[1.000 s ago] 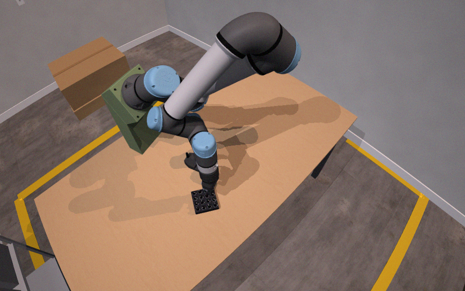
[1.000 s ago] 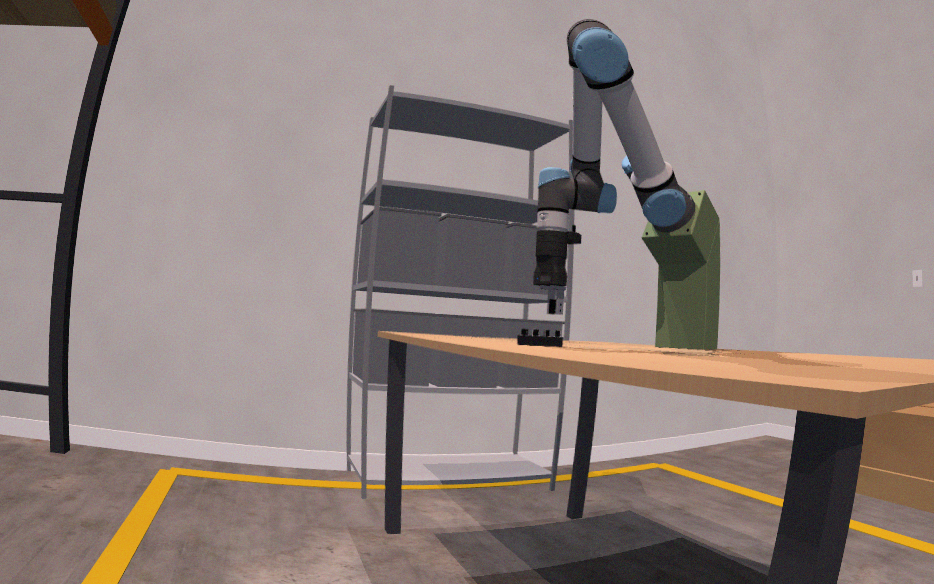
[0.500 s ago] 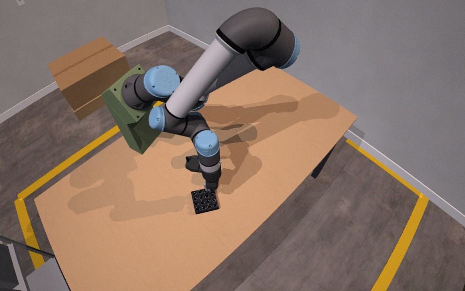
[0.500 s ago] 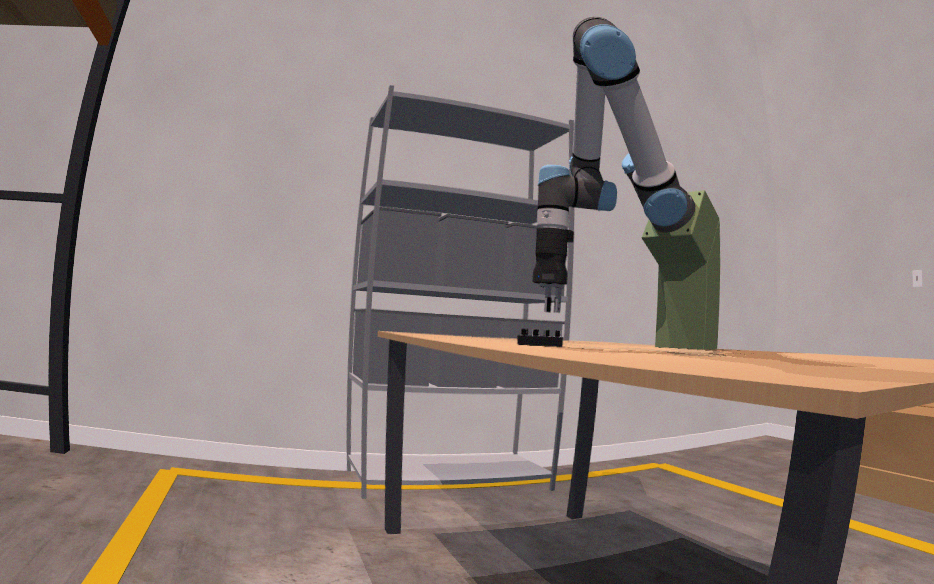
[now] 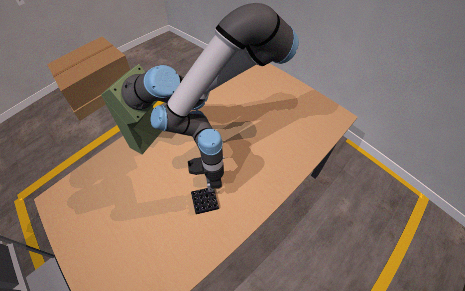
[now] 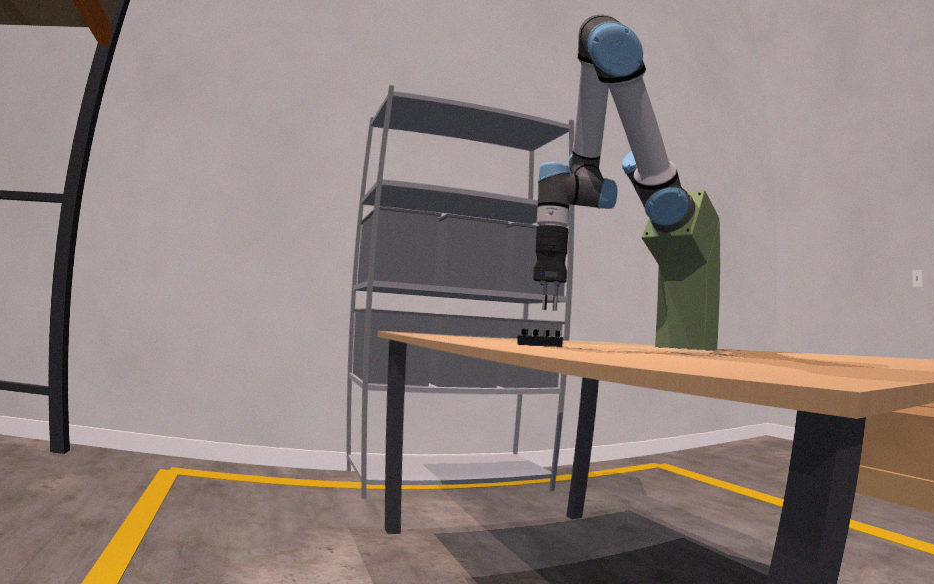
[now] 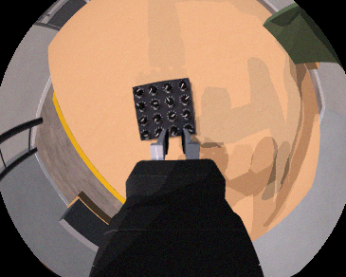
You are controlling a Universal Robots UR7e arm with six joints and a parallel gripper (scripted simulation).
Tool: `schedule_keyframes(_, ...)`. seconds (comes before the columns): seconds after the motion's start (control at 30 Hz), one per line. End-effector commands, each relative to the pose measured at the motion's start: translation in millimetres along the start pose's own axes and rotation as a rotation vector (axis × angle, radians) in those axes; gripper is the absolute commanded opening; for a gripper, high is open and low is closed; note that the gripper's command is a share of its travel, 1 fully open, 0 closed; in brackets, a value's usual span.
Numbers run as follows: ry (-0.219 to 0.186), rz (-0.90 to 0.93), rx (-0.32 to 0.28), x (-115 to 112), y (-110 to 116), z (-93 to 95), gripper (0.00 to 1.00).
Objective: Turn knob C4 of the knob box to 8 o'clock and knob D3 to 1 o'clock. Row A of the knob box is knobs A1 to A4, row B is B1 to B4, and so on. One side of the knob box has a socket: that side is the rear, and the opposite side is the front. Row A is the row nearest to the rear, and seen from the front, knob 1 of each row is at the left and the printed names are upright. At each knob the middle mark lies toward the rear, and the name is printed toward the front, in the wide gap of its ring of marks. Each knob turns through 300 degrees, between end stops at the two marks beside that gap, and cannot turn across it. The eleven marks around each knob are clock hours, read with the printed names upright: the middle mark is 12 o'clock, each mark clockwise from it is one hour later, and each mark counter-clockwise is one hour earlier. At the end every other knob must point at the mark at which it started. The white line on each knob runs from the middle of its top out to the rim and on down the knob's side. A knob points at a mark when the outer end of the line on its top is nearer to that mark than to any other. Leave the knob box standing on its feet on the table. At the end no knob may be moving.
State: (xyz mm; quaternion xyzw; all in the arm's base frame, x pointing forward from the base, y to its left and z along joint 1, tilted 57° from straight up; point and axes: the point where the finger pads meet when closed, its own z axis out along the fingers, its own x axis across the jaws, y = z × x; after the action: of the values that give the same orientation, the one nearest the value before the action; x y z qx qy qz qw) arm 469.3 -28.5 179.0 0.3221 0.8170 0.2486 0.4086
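Note:
The black knob box (image 5: 204, 201) stands flat on the wooden table, with its grid of small dark knobs facing up. It also shows in the side view (image 6: 539, 337) and in the wrist view (image 7: 164, 108). The knob names and white lines are too small to read. My gripper (image 5: 210, 186) points straight down and hangs above the box edge nearest the arm's base. In the side view the gripper (image 6: 549, 303) is clearly above the knobs and touches none of them. In the wrist view the fingers stand partly apart with nothing between them.
The arm's green pedestal (image 5: 129, 112) stands at the table's far left edge, with a cardboard box (image 5: 86, 75) on the floor behind it. A grey metal shelf (image 6: 456, 290) stands beyond the table. The knob box lies near the table's middle.

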Motion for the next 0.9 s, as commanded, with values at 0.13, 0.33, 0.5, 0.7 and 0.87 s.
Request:
schedule_keyframes(0.13, 0.008, -0.146, -0.004, -4.6, 5.6, -2.4, 0.46)
schedule_keyframes(0.33, 0.008, -0.154, -0.004, -4.7, 6.0, -2.5, 0.46)
schedule_keyframes(0.5, 0.009, -0.153, -0.003, -4.2, 5.6, -2.3, 0.46)
schedule_keyframes(0.7, 0.010, -0.152, -0.003, -3.8, 5.1, -2.1, 0.46)
schedule_keyframes(0.87, 0.010, -0.152, -0.003, -3.8, 5.1, -2.1, 0.46)
